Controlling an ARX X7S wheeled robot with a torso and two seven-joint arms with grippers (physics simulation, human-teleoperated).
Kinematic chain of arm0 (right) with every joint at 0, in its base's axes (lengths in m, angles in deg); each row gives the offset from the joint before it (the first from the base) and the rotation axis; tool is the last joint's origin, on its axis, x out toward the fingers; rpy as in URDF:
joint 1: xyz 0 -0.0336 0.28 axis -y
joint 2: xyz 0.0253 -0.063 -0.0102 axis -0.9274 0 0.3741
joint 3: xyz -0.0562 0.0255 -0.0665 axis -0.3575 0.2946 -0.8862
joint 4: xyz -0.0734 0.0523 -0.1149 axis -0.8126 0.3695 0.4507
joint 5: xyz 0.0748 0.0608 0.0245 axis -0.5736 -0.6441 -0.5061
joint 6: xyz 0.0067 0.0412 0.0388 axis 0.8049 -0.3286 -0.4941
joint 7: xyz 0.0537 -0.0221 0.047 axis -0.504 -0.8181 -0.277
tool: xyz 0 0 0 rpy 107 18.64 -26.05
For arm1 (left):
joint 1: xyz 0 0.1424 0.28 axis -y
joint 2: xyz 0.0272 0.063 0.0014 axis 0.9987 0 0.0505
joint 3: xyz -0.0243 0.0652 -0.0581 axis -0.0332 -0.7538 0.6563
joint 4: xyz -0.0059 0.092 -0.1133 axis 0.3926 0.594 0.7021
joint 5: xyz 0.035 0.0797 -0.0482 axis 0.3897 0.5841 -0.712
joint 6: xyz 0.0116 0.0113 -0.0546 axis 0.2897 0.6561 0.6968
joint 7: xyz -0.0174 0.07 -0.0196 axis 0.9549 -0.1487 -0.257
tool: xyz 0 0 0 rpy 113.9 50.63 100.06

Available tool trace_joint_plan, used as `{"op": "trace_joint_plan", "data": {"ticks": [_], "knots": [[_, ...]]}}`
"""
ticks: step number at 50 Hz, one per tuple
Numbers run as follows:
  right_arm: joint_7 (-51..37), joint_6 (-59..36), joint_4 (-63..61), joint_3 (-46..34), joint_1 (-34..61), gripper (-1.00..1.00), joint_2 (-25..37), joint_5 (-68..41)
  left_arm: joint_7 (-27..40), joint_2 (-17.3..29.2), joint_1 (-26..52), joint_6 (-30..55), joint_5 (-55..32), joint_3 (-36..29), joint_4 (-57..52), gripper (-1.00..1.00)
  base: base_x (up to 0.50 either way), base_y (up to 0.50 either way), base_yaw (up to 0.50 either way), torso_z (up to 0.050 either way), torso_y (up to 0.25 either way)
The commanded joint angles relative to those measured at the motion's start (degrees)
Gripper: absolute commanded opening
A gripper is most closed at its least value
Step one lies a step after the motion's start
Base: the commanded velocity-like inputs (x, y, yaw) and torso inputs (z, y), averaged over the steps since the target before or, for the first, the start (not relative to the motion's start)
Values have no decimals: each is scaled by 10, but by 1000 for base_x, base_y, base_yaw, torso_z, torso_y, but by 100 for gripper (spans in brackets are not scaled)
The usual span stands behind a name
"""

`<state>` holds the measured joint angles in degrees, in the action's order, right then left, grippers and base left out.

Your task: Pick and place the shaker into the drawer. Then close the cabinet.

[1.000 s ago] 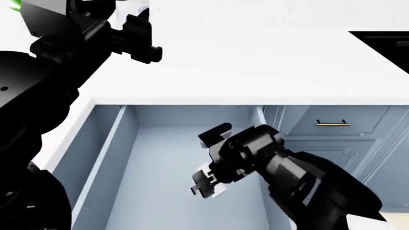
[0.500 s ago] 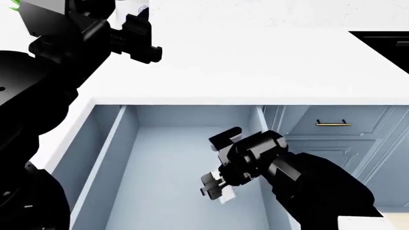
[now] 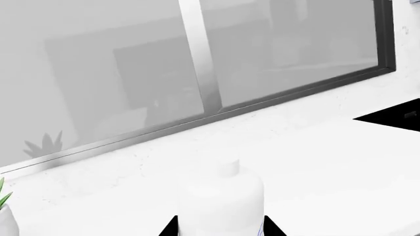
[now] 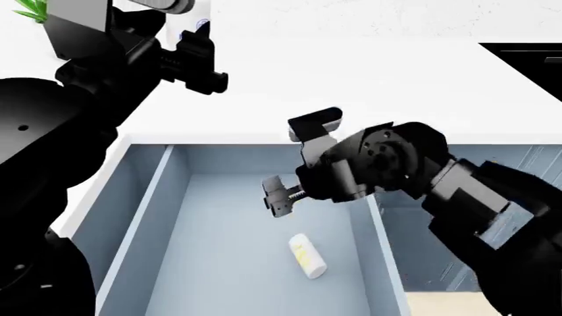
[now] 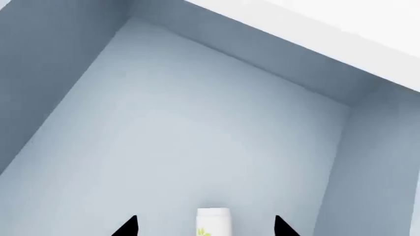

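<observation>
**Shaker on the drawer floor**

Below your right gripper (image 4: 279,197), the shaker (image 4: 308,255) lies on its side in the drawer (image 4: 167,217), untouched; those fingers are spread, holding nothing. Farther off, your left gripper (image 4: 202,62) hovers over the counter (image 4: 369,85), grip unclear.

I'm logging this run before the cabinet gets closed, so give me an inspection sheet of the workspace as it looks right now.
Surface: white countertop, mostly bare.
Job's things: shaker lies on its side on the floor of the open drawer, touching no gripper; cabinet not yet closed.
Clutter: white bottle on the countertop at the left gripper; green plant at the far corner.
Grippers: right gripper open above the drawer, empty; left gripper over the countertop, fingers either side of the bottle, grip unclear.
Cables: nothing seen.
Surroundings: window behind the countertop; black inset at its right.
</observation>
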<state>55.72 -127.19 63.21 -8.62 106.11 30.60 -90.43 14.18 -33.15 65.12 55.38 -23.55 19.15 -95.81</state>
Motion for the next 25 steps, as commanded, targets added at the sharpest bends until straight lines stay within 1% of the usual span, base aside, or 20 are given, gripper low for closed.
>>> {"op": "trace_joint_plan", "data": {"ticks": [1, 9, 13, 22, 25], "knots": [[-217, -10, -230, 109, 76, 100, 114, -147, 11, 1, -11, -12, 2, -9, 8, -100, 0, 0, 0, 0, 0], [-299, 7, -307, 152, 115, 100, 159, -198, 16, 5, -23, -21, 6, -15, 18, -100, 0, 0, 0, 0, 0], [-331, 8, -342, 167, 137, 100, 179, -216, 21, 6, -28, -10, 6, -21, 22, -100, 0, 0, 0, 0, 0], [-360, 3, -369, 186, 178, 100, 202, -246, 20, 2, -82, 41, -20, -22, 30, -100, 0, 0, 0, 0, 0], [-363, 3, -371, 188, 181, 100, 207, -246, 28, -5, -98, 65, -47, -19, 38, -100, 0, 0, 0, 0, 0]]}}
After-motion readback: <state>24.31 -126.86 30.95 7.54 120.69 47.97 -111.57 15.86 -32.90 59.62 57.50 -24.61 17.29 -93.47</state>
